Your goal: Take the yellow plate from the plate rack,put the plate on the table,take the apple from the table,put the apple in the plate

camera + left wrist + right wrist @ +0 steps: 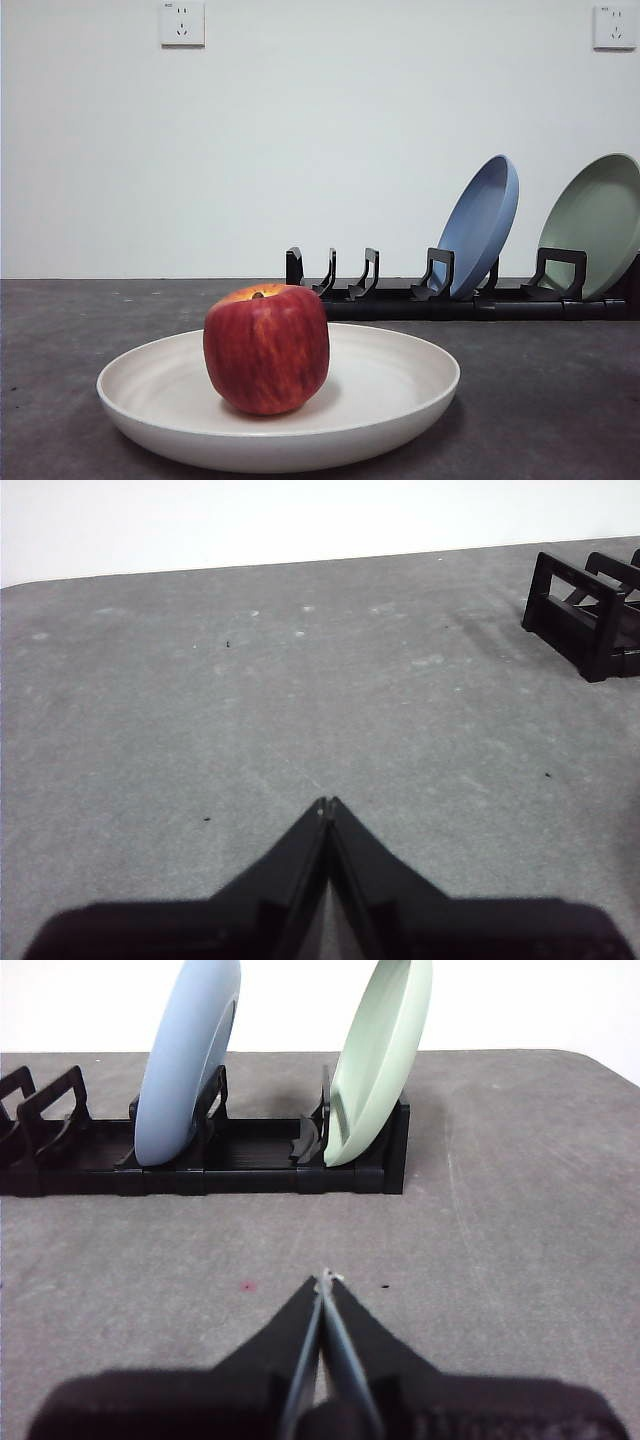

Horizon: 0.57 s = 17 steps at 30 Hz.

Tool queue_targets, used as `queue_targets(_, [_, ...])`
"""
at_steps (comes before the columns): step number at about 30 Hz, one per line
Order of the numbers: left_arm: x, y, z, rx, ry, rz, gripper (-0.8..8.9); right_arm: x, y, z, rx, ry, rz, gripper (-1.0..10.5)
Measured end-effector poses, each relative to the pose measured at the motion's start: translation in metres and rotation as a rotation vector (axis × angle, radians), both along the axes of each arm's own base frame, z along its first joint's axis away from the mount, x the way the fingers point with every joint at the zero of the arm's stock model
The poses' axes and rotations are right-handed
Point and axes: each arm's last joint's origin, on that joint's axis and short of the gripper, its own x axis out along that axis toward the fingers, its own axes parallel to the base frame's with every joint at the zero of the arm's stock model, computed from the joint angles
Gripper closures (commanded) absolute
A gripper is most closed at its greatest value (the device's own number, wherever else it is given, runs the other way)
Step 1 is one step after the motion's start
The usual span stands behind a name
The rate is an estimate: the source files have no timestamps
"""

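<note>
Table (pixel 560 400): apple (pixel 266 348) (plated), jaws elsewhere.

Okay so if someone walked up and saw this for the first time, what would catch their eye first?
The red apple sitting in the middle of the yellow plate, close in the front view on the table. Behind it, to the right, the blue plate and the pale green plate lean in the black plate rack. Both grippers, left and right, are shut over bare table, holding nothing.
</note>
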Motion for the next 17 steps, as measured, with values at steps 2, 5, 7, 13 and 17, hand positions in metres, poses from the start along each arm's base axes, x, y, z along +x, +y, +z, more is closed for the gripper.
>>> queue_targets(2, [0.0000, 0.0000, 0.0000, 0.000, 0.000, 0.000, 8.17, 0.0000, 0.0000, 0.0000, 0.003, 0.000, -0.001, 9.5])
queue_targets(5, [0.0000, 0.0000, 0.0000, 0.000, 0.000, 0.000, 8.17, 0.0000, 0.0000, 0.0000, 0.006, 0.000, -0.001, 9.5])
queue_targets(7, [0.0000, 0.0000, 0.0000, 0.000, 0.000, 0.000, 8.17, 0.0000, 0.0000, 0.0000, 0.006, 0.000, -0.001, 9.5])
queue_targets(13, [0.0000, 0.0000, 0.0000, 0.000, 0.000, 0.000, 8.17, 0.0000, 0.0000, 0.0000, 0.006, 0.000, -0.001, 9.5])
queue_targets(17, [0.0000, 0.0000, 0.0000, 0.000, 0.000, 0.000, 8.17, 0.0000, 0.0000, 0.0000, 0.006, 0.000, -0.001, 9.5])
